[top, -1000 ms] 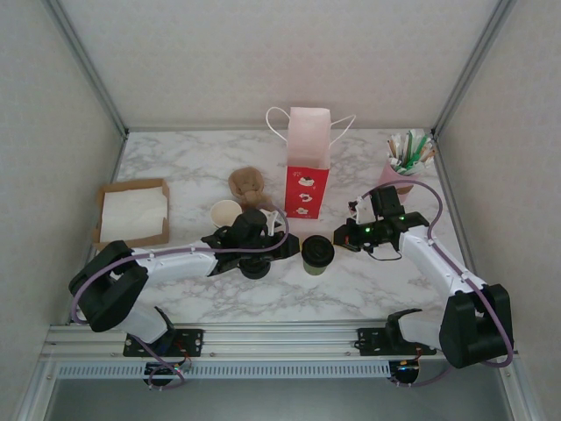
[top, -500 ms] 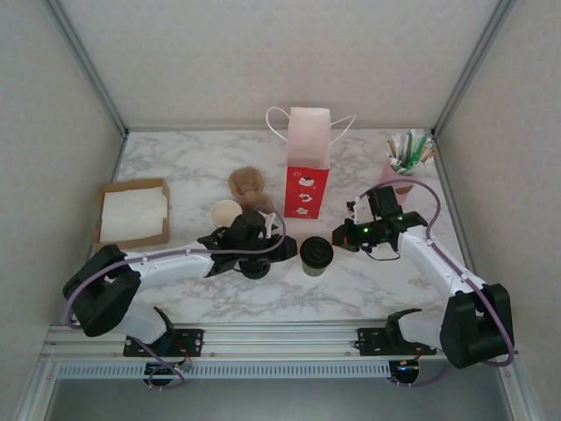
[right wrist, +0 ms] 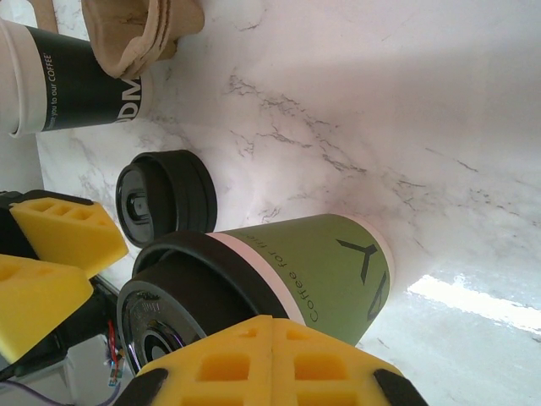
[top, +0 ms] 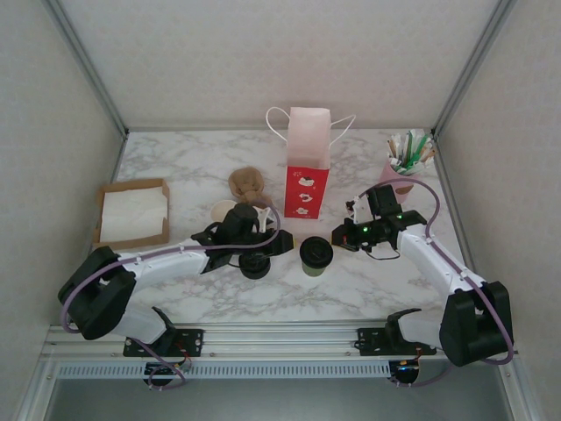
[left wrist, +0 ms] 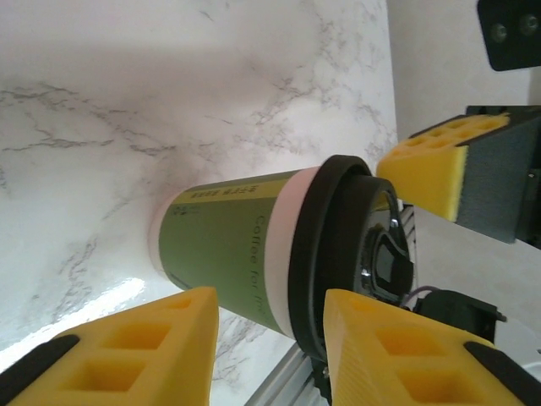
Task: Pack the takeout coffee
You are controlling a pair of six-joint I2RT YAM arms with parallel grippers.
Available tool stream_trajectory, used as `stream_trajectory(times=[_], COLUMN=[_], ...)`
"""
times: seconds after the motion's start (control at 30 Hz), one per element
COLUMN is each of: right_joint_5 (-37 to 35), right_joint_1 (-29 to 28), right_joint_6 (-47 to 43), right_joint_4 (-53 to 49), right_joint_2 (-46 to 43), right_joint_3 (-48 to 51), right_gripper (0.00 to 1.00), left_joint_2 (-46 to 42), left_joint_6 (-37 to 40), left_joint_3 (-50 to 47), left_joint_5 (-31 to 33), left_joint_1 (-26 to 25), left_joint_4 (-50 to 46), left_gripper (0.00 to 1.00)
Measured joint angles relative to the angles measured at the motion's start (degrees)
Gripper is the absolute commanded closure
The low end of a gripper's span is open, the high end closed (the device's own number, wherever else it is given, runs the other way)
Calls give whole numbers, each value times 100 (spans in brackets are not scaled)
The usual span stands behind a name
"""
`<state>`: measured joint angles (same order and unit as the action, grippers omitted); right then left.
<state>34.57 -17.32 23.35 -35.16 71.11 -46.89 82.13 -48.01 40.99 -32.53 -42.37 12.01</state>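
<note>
The takeout coffee (top: 316, 254) stands upright on the marble table, olive-green wall under a black lid (left wrist: 338, 245). My left gripper (top: 286, 245) reaches toward it from the left, and its open yellow pads (left wrist: 127, 347) stand just short of the cup (left wrist: 228, 249), touching nothing. From the right, my right gripper (top: 338, 239) sits close to the cup (right wrist: 330, 262) with its yellow pads (right wrist: 220, 368) pressed together and empty. The right gripper's pad (left wrist: 427, 173) shows beyond the lid in the left wrist view.
A loose black lid (top: 255, 267) lies under the left arm. A lidless cup (top: 222, 211) and a brown moulded cup carrier sit behind it. The red and white paper bag (top: 308, 167) stands open behind the coffee. A cardboard napkin tray (top: 131, 213) is far left, a pen cup (top: 407, 158) back right.
My left arm has drawn back slightly to the left and away from the near edge, still open. The coffee and the right arm have hardly moved.
</note>
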Motion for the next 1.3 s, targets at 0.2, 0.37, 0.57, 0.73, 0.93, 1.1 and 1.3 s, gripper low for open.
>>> stream_trajectory(times=[0.2, 0.37, 0.57, 0.73, 0.93, 1.1, 1.3], right_joint_5=[4, 9, 15, 15, -2, -7, -46], right_joint_1=[-20, -46, -70, -74, -94, -96, -136], right_joint_6=[-2, -17, -20, -22, -22, -22, -22], right_joint_4=[-2, -20, -22, -22, -20, -13, 24], right_joint_2=[35, 61, 90, 101, 131, 192, 205], right_joint_3=[-24, -46, -68, -74, -90, -122, -127], right_gripper=[100, 100, 100, 100, 100, 100, 100], left_joint_2=[271, 476, 586, 612, 612, 612, 623], left_joint_6=[20, 26, 28, 42, -2, -120, -205], left_joint_3=[125, 197, 203, 203, 46, -177, -302], left_joint_5=[-326, -420, -485, -522, -542, -568, -570], left_joint_1=[11, 22, 22, 22, 22, 22, 9], left_joint_4=[101, 146, 212, 273, 581, 1047, 1322], left_gripper=[63, 63, 63, 66, 69, 71, 72])
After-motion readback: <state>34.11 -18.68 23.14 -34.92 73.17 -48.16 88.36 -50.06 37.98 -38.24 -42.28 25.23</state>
